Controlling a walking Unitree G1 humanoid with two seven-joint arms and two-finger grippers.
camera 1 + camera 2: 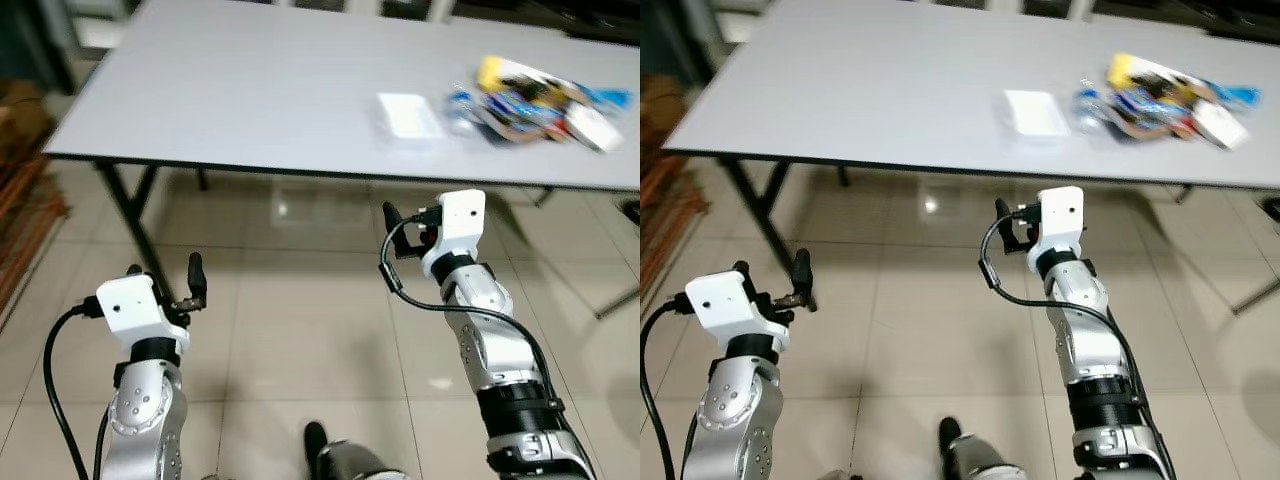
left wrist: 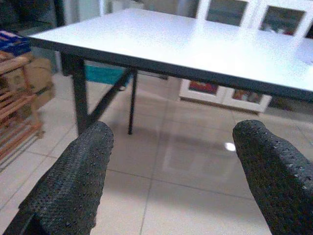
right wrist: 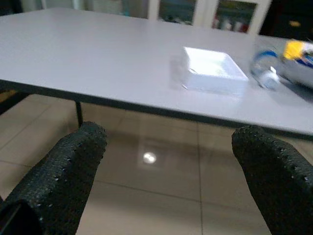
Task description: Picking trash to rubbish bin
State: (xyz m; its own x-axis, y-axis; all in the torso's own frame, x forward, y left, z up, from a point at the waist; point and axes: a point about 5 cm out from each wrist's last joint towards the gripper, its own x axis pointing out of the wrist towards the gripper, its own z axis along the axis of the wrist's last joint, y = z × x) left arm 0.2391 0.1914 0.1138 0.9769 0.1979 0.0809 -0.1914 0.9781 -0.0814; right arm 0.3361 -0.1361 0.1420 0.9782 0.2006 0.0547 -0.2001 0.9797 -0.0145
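Standing before a grey bench [image 1: 250,90], the robot is seen with both arms raised in front of it over the tiled floor [image 1: 300,330], short of the bench edge. Nothing has been picked up: the task is judged to be at its very start, with the approach to the trash not yet finished and every piece left to collect. No rubbish bin can be made out, so the drop-off place is unknown from here.

The trash lies on the far right part of the bench. One white plastic container [image 1: 408,117] is set flat there, and just beside it, further to the right, one heap of coloured wrappers [image 1: 540,100] is piled; the heap is blurred, so its separate pieces cannot be counted, though a yellow piece and a bluish bottle-like item [image 3: 266,73] at its near edge can be told apart.

Two pincers are counted. The left pincer [image 2: 176,181] is held low beside the bench's left legs, its fingers spread apart and empty. The right pincer [image 3: 171,181] is raised higher, just below the bench edge and aimed toward the white container, its fingers likewise spread wide with nothing between them.
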